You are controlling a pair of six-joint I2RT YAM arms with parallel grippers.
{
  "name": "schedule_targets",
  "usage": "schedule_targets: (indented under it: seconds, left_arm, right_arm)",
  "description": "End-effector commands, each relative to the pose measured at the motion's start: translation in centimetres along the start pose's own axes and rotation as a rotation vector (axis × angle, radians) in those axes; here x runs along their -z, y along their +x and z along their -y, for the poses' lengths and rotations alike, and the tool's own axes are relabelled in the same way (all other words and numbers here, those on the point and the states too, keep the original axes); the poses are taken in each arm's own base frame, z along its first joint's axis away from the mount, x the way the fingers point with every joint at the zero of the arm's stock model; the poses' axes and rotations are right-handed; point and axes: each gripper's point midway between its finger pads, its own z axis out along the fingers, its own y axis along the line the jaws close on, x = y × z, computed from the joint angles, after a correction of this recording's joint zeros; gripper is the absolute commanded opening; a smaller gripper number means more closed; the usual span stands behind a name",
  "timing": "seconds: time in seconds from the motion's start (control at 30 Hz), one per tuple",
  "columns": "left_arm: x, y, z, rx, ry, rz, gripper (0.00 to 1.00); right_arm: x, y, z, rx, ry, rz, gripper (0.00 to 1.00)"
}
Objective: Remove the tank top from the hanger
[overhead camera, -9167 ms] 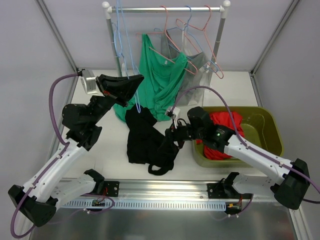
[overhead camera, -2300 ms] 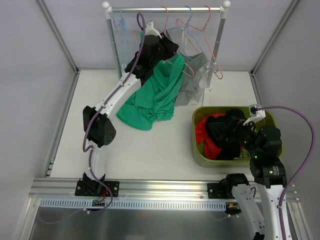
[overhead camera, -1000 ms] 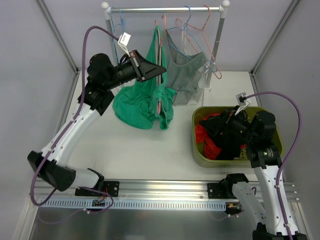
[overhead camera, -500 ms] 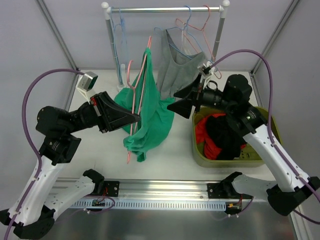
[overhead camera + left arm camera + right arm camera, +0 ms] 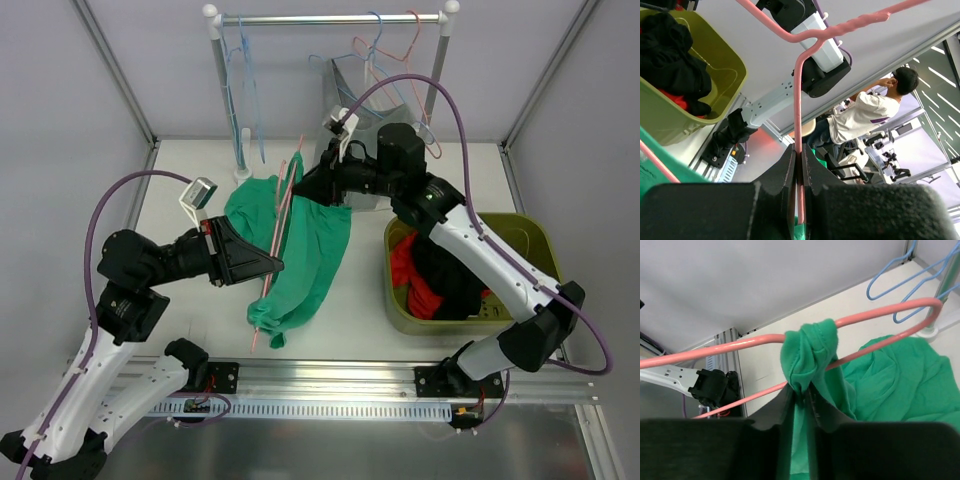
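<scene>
left end effector (image 5: pixel 799 156) is clamped shut on the thin pink wire hanger (image 5: pixel 798 95), lying near-to-far over the counter (image 5: pixel 185 180); right end effector (image 5: pixel 800 390) pinches the green fabric tank top (image 5: pixel 807 352) strap at its far end.

Green tank top (image 5: pixel 312 250) loosely draped on a tilted pink hanger (image 5: pixel 287 200), 1 strap bunched over its upper bar.

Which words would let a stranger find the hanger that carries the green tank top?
Start at the clothes rack at the far edge of the table, then look in front of it, near the table's middle. There the pink hanger slants, clamped in the left gripper. It alone is off the rack and carries the green tank top.
</scene>
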Motion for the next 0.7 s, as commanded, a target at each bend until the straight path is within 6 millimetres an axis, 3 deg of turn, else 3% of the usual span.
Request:
schedule_targets:
  seconds: [0.0, 0.03, 0.07, 0.17, 0.33, 0.4, 0.43, 0.47, 0.5, 0.53, 0.6, 0.67]
  left_arm:
    - [0.5, 0.0, 2.1, -0.058, 0.065, 0.010, 0.00]
    - [0.5, 0.1, 2.0, -0.054, 0.059, 0.010, 0.00]
    - [0.6, 0.1, 1.9, -0.062, 0.056, 0.012, 0.00]
    - [0.6, 0.3, 1.2, -0.062, 0.029, 0.005, 0.00]
    - [0.3, 1.1, -0.9, -0.024, -0.004, -0.029, 0.00]
    - [0.1, 1.5, -1.6, -0.004, -0.011, -0.053, 0.00]
    - [0.0, 1.5, -1.7, -0.002, -0.012, -0.059, 0.00]
    - [0.0, 1.7, -1.7, -0.005, -0.007, -0.074, 0.00]
    - [-0.1, 1.5, -1.3, -0.016, 0.002, -0.078, 0.00]
    - [-0.1, 1.5, -1.0, -0.020, 0.010, -0.085, 0.00]
    - [-0.2, 1.1, 0.2, -0.053, 0.034, -0.088, 0.00]
    - [-0.3, 0.5, 1.0, -0.094, 0.049, -0.086, 0.00]
  right_arm:
    - [0.6, -3.9, -0.1, 0.111, 0.039, 0.109, 0.13]
    - [0.6, -3.6, 0.9, 0.106, 0.090, 0.106, 0.01]
    - [1.1, -3.8, 1.3, 0.114, 0.121, 0.118, 0.00]
    - [2.1, -3.9, 3.3, 0.121, 0.217, 0.128, 0.00]
    - [5.3, -6.5, 9.0, 0.055, 0.403, 0.201, 0.00]
    - [6.2, -8.6, 10.1, 0.029, 0.410, 0.239, 0.00]
    - [5.4, -7.8, 11.2, 0.004, 0.404, 0.204, 0.00]
    - [5.8, -9.3, 11.5, 0.021, 0.406, 0.221, 0.00]
    - [5.4, -9.2, 12.0, 0.021, 0.400, 0.205, 0.00]
    - [4.1, -7.3, 13.5, -0.012, 0.387, 0.142, 0.00]
    - [3.6, -6.7, 14.7, -0.026, 0.381, 0.117, 0.00]
    - [2.6, -4.7, 16.0, -0.069, 0.365, 0.073, 0.00]
